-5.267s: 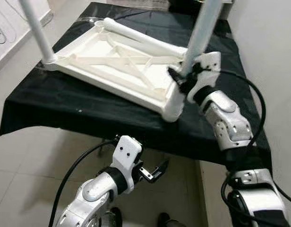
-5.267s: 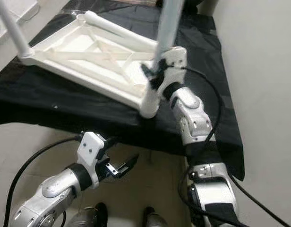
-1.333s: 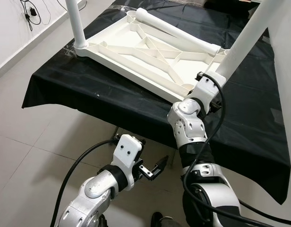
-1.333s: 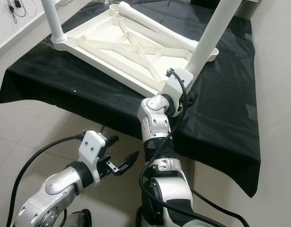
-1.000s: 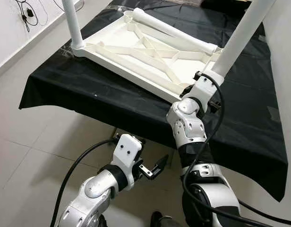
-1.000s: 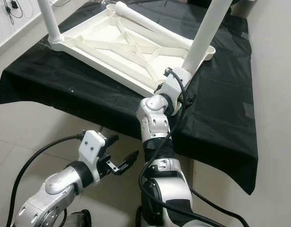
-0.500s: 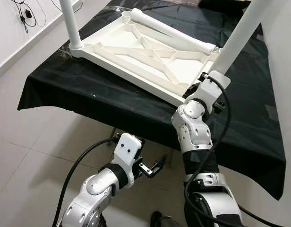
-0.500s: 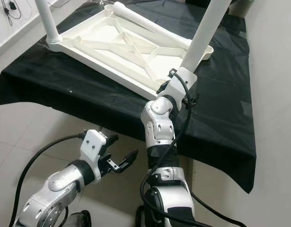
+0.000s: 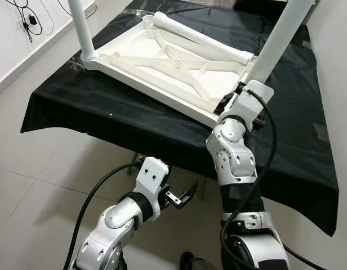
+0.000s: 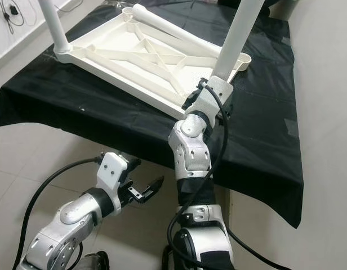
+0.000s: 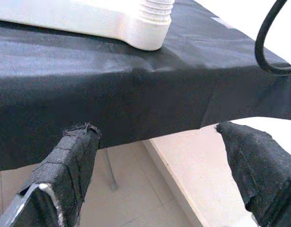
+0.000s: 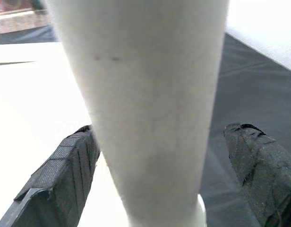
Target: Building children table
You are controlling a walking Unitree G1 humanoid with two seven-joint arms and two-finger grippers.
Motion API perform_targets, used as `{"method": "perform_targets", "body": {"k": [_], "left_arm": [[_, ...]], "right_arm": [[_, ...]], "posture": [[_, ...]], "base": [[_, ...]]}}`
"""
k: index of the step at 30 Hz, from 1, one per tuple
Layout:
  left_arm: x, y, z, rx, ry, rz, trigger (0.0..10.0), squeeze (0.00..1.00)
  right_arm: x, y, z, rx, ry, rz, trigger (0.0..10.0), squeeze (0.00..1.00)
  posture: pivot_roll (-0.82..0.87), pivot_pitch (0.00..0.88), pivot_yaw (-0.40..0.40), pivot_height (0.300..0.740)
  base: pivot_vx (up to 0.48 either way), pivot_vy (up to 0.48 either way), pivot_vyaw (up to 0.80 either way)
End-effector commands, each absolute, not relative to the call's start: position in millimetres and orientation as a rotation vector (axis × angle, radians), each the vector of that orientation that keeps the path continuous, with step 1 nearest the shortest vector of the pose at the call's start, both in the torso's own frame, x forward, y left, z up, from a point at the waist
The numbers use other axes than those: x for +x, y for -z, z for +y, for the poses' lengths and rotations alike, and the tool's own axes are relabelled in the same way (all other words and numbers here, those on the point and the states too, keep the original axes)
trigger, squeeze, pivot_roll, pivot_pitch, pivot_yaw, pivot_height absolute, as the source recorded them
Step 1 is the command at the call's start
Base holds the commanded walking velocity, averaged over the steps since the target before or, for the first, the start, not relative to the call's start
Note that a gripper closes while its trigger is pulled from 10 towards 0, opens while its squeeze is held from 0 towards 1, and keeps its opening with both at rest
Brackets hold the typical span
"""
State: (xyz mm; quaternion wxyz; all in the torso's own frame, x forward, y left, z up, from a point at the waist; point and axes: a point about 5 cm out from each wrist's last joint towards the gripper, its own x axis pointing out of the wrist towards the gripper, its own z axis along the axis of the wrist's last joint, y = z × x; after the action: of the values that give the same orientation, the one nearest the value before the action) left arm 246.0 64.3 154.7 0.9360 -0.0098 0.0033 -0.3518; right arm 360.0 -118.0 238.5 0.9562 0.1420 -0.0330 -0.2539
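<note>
surface: work table under a black cloth [image 9: 106, 112], cloth hangs over the near edge; bare strip of it runs along 3 o'clock
room: pale tiled floor [image 9: 27, 169] in front, white wall [image 9: 16, 34] at 10 o'clock with cables [image 9: 28, 17] on it, second white wall close at 3 o'clock
children table [image 9: 168, 67]: white plastic, upside down on the cloth, ribbed underside facing up, sits at 12 o'clock
fitted legs: one upright at the 10 o'clock corner [image 9: 80, 28], one upright at the near right corner [image 9: 277, 36]
loose leg [image 9: 199, 36]: lies flat along the far side of the underside
right gripper [image 12: 164, 156]: at the base of the near right leg, fingers spread either side of it; left finger [image 12: 65, 165] close beside the leg, right finger [image 12: 259, 165] well apart, not clamped on it
left gripper [image 9: 182, 197]: low, below the cloth edge, at 6 o'clock, fingers wide apart, holds nothing
vs 5.3 s ago: camera has pulled back, more floor and cloth in view; right gripper was gripping that same leg base then, now it's loose around it; left arm low and idle in both
</note>
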Motion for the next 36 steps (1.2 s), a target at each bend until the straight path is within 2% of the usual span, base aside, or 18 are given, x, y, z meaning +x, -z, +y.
{"method": "perform_targets", "body": {"k": [1, 5, 18, 26, 30, 36], "left_arm": [[244.5, -147.8, 62.6, -0.021, 0.721, 0.028, 10.0, 0.00], [244.9, -144.5, 63.3, -0.021, 0.721, 0.033, 10.0, 0.00], [248.5, -141.8, 63.3, -0.014, 0.725, 0.030, 10.0, 0.00], [250.7, -141.0, 63.6, -0.011, 0.721, 0.025, 10.0, 0.00], [251.4, -140.7, 63.6, -0.010, 0.721, 0.024, 10.0, 0.00], [256.2, -139.2, 66.0, 0.008, 0.698, 0.011, 10.0, 0.00]], "right_arm": [[352.3, -211.7, -106.0, 0.306, 0.477, 0.028, 10.0, 0.00], [347.5, -205.1, -102.7, 0.291, 0.404, 0.039, 10.0, 0.00], [333.7, -190.8, -109.5, 0.250, 0.359, 0.067, 10.0, 0.00], [320.3, -184.3, -105.5, 0.203, 0.148, 0.053, 10.0, 0.00], [316.3, -181.4, -106.9, 0.187, 0.126, 0.058, 10.0, 0.00], [277.6, -151.6, -146.6, 0.060, 0.092, 0.084, 10.0, 0.00]], "posture": [[0.09, 0.194, -0.062, 0.740], [0.08, 0.172, -0.063, 0.740], [0.08, 0.165, -0.055, 0.740], [0.08, 0.160, -0.055, 0.740], [0.08, 0.156, -0.054, 0.740], [0.06, 0.121, -0.057, 0.740]], "base": [[0.000, 0.000, 0.00], [0.000, 0.000, 0.00], [0.000, 0.000, 0.00], [0.000, 0.000, 0.00], [0.000, 0.000, 0.00], [0.000, 0.000, 0.00]]}}
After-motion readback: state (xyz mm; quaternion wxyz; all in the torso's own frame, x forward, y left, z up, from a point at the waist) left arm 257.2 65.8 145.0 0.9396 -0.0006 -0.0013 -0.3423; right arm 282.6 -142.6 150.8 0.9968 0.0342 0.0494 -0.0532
